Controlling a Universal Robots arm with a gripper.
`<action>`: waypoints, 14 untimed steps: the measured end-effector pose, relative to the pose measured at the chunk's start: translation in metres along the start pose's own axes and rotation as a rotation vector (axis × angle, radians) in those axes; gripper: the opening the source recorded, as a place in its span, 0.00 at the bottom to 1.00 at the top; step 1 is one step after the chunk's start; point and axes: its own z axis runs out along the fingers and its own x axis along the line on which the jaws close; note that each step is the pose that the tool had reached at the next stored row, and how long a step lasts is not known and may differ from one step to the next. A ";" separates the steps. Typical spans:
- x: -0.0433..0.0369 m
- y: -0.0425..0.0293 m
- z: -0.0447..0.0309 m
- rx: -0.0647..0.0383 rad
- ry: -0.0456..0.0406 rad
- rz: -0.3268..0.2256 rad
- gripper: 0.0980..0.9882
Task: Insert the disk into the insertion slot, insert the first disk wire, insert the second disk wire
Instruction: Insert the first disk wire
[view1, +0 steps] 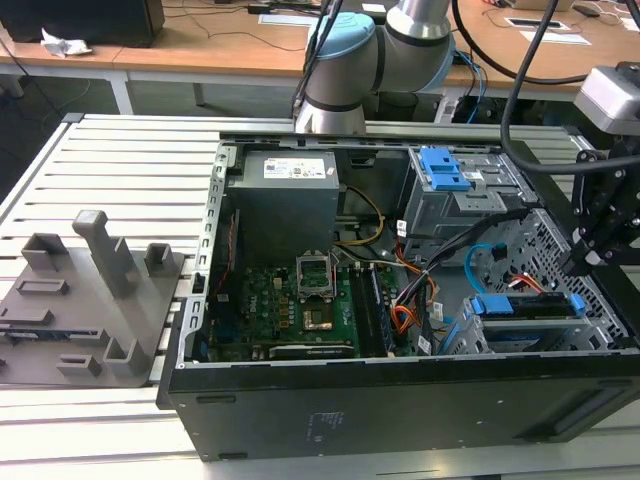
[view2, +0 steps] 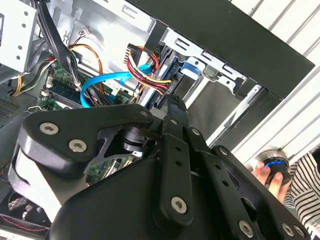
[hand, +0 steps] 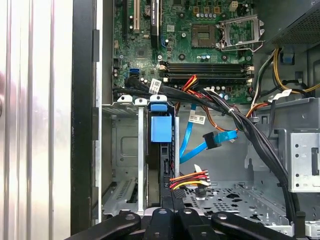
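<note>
W/ disk (hand: 161, 129) seated in insertion slot (hand: 125, 150) & second disk wire (hand: 200, 145) hanging loose, claw (hand: 172, 210), fingers together, noses at first disk wire (hand: 189, 179) plug – prob. 1st-wire step, needing a square, gentle push.

Slatted metal table (view1: 120, 170) carrying an open computer case (view1: 400, 410) and a grey holder (view1: 90, 300).
The table is showing long pale slats with dark grooves between them. The black computer case is lying on its side with its open face turned up, taking up the middle of the table and the exterior view's right. The grey holder, a flat plate with several upright blocks and one taller post, is sitting just beside the case on the exterior view's left. In both wrist views, pale slats are running alongside the case's black wall.
</note>
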 end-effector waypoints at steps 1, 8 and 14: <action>0.0000 0.0000 0.0000 0.000 0.0000 0.000 0.01; 0.0000 0.0164 0.0008 0.000 0.0000 0.000 0.01; 0.0002 0.0355 0.0040 0.000 -0.0001 0.000 0.01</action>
